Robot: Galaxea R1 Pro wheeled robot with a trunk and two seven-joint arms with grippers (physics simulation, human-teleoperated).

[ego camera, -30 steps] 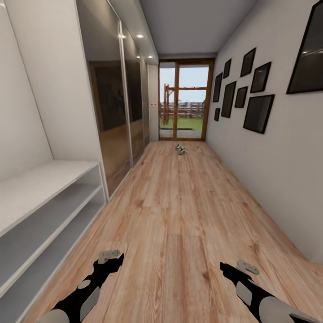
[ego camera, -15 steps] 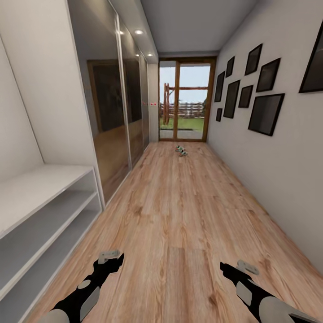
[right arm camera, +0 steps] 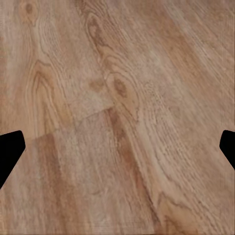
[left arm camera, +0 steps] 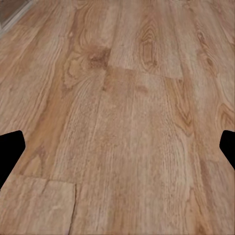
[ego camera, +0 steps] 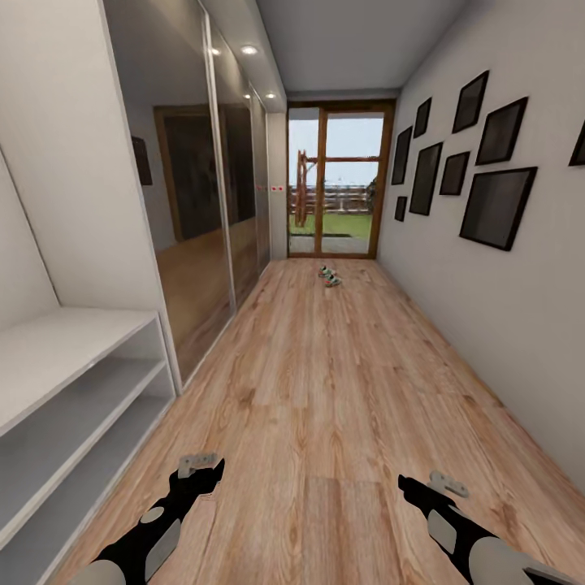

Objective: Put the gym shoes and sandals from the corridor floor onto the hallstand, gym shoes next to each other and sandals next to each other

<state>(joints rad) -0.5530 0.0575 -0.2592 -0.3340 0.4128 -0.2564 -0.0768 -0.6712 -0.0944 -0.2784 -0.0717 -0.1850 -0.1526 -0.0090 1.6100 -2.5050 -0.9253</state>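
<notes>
Wood-plank corridor floor (ego camera: 341, 382) runs to a glazed door (ego camera: 337, 188) at the far end. Mirrored wardrobe doors (ego camera: 199, 211) line one wall, dark picture frames (ego camera: 496, 207) the other. White two-shelf bench (ego camera: 69, 390) stands at near left, shelves bare. Gym shoes (ego camera: 329, 275) lie together on the floor far down the corridor, near the door, well apart from both arms. Left gripper (ego camera: 201, 470) and right gripper (ego camera: 429, 486) hang low over bare planks; wrist views show both jaws spread wide, holding nothing.

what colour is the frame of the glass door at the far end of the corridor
Warm brown wood, clearest in the head view: the glass door frame.
</notes>
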